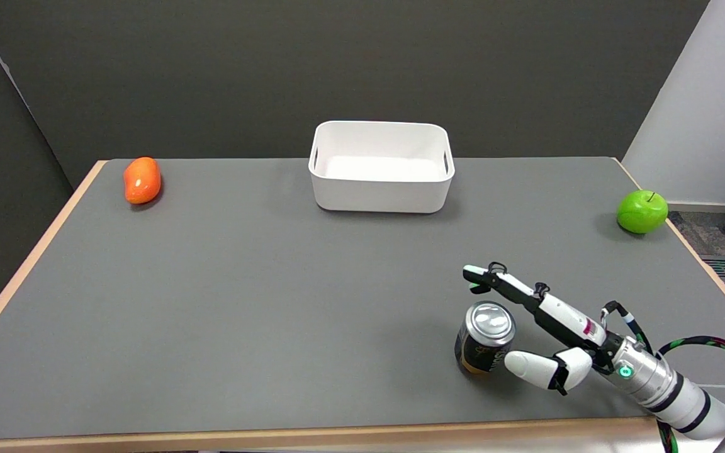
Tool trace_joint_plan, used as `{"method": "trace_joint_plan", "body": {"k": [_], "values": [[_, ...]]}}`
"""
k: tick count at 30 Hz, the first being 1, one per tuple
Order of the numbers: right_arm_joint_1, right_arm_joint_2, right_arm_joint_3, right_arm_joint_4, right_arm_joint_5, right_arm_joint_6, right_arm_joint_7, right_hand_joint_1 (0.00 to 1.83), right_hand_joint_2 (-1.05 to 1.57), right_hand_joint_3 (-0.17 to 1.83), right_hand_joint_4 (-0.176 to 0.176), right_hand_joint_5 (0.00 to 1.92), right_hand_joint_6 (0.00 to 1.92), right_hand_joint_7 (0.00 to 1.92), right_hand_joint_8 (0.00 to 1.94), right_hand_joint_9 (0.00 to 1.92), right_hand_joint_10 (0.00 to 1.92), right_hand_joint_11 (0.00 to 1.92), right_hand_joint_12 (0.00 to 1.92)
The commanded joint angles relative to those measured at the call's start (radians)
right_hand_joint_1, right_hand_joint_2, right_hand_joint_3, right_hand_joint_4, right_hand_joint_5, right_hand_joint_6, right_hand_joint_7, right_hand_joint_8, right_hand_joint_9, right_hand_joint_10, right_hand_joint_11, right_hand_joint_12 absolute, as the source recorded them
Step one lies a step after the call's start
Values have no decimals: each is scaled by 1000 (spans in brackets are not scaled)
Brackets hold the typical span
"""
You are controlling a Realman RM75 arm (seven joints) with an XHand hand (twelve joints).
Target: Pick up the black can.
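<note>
Broadly, a grey rectangular table [243,302] with a pale wooden edge fills most of the head view, backed by a dark wall. Near its far edge, about the middle, sits a white rounded plastic bin [380,189] with 2 slot handles in its end walls. From the lower right reaches the robot's white right arm [671,387], ending in a black-and-white right hand [548,330] whose fingers are spread apart and hold nothing: the long fingers [513,288] stretch out past the far side of the can, while the thumb [529,366] lies at its near right side, touching or nearly so. Between them stands the black drinks can with a silver top [485,340], upright on the table at near right. A shiny green apple [642,211] rests by the table's right edge, and an orange-red oval fruit [142,180] lies at the far left corner.
</note>
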Motion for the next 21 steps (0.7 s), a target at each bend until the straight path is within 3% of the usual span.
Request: {"method": "trace_joint_plan", "body": {"k": [1, 4, 6, 9, 11, 14, 17, 21], "values": [[64, -4, -74, -56, -5, -10, -8, 416, 550, 923, -65, 68, 300, 96, 361, 6, 584, -1, 986], [65, -2, -74, -61, -6, -34, -8, 448, 610, 809, -103, 92, 313, 133, 296, 0, 588, -1, 887], [65, -2, -74, -68, -9, -42, -10, 433, 568, 919, -148, 69, 404, 89, 371, 3, 540, -1, 839], [65, -2, -74, -78, -9, -45, -15, 452, 577, 900, -176, 77, 413, 81, 349, 2, 477, -1, 760], [64, -4, -74, -80, -9, -46, -31, 503, 624, 824, -176, 91, 369, 93, 292, 1, 469, -1, 718], [62, -4, -74, -80, -4, -47, -45, 663, 579, 976, -176, 33, 462, 50, 355, 13, 393, -1, 653], [58, -7, -74, -80, 18, -53, -58, 629, 634, 860, -176, 100, 376, 103, 278, 9, 512, -1, 791], [47, -26, -74, -80, 89, -51, -116, 707, 651, 962, -176, 132, 454, 205, 375, 103, 632, -1, 1019]]}}
